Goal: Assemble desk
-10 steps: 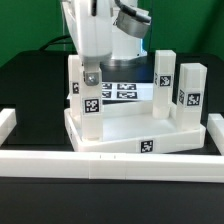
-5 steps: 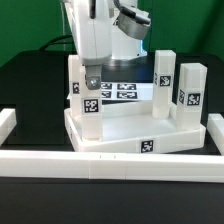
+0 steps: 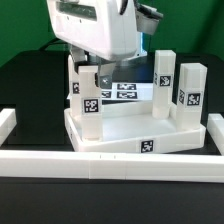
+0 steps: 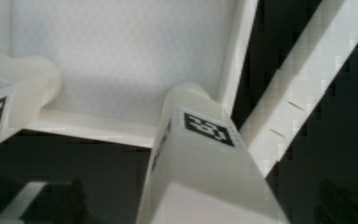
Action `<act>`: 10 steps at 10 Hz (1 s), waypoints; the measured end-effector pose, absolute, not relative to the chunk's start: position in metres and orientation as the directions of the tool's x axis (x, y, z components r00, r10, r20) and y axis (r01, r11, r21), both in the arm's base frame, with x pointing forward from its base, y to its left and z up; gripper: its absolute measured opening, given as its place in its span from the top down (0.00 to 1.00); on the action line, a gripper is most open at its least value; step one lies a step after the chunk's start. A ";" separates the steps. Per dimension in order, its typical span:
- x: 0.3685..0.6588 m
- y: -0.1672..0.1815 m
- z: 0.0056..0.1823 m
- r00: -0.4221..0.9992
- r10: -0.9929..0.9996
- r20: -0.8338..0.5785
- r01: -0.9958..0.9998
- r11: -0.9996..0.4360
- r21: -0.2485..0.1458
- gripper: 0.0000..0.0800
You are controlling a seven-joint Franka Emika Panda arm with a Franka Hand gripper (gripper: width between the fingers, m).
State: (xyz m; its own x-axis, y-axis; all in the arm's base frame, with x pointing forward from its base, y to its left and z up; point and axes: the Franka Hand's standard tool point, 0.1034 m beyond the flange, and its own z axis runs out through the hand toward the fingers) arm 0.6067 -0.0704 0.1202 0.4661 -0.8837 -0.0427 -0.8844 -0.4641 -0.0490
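Observation:
The desk's white tray-like top (image 3: 120, 130) lies in the middle of the black table. Legs with tags stand upright at its corners. My gripper (image 3: 88, 72) hangs over the top of the front leg (image 3: 90, 105) on the exterior view's left, open, its fingers either side of the leg end and off it. In the wrist view that leg (image 4: 202, 150) runs up the middle, tag facing me, with the top's flat inside (image 4: 123, 60) beyond it and another leg (image 4: 7, 95) to one side. The gripper (image 4: 197, 208) itself is barely visible there.
A long white border rail (image 3: 110, 165) runs along the front, with raised ends at both sides (image 3: 8, 122) (image 3: 214, 130). The marker board (image 3: 122, 92) lies behind the desk top. Two legs (image 3: 165, 68) (image 3: 191, 95) stand on the exterior view's right, one more (image 3: 75, 75) behind my gripper.
My gripper has opened off the front left leg and the hand has stayed at the same height and place. The leg stays upright in its corner.

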 end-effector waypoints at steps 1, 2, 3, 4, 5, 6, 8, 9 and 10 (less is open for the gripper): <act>0.607 -0.071 0.120 0.550 -0.834 -0.038 -0.835 -0.548 -0.053 0.19; 0.607 -0.071 0.120 0.606 -0.795 -0.034 -0.795 -0.604 -0.054 0.19; 0.606 -0.072 0.120 0.679 -0.734 -0.024 -0.734 -0.677 -0.046 0.19; 0.607 -0.072 0.121 0.776 -0.631 -0.006 -0.631 -0.776 -0.028 0.19; 0.608 -0.070 0.121 0.814 -0.581 0.004 -0.581 -0.814 -0.027 0.19; 0.609 -0.071 0.121 0.876 -0.482 0.016 -0.482 -0.876 -0.020 0.19; 0.611 -0.073 0.122 0.949 -0.314 0.032 -0.314 -0.949 -0.002 0.19; 0.611 -0.073 0.122 0.965 -0.258 0.033 -0.259 -0.966 0.003 0.19; 0.613 -0.074 0.123 0.987 -0.154 0.039 -0.155 -0.988 0.020 0.19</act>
